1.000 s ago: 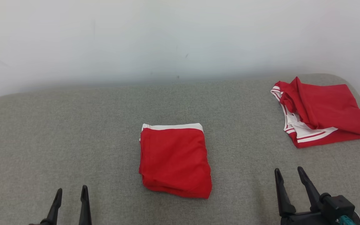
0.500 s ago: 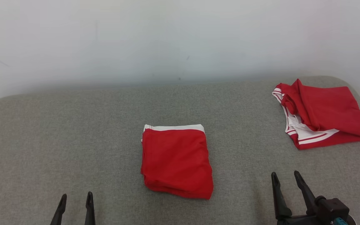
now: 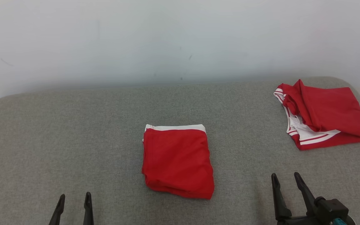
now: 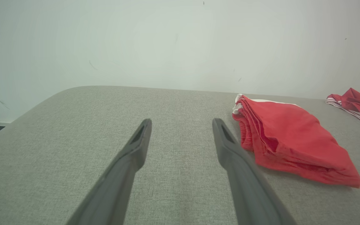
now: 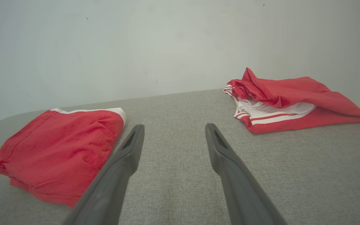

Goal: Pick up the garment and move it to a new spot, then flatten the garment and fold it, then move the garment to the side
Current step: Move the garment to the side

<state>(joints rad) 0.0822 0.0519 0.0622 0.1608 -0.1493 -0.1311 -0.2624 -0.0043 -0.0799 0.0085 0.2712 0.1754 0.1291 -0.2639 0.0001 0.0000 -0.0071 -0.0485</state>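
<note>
Red and folded, the garment [image 3: 177,162] is laid at the middle of the tabletop [image 3: 73,125], a rumpled garment [image 3: 327,112] at its far right corner, while the left gripper [image 3: 75,195] and right gripper [image 3: 285,175] are held by the near edge, jaws wide and empty.

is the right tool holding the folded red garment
No, the right tool stands open and empty, apart from the folded red cloth garment.

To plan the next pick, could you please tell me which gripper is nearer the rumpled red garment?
Right. The right gripper lies in front of the rumpled garment; the left gripper is far off to its left.
</note>
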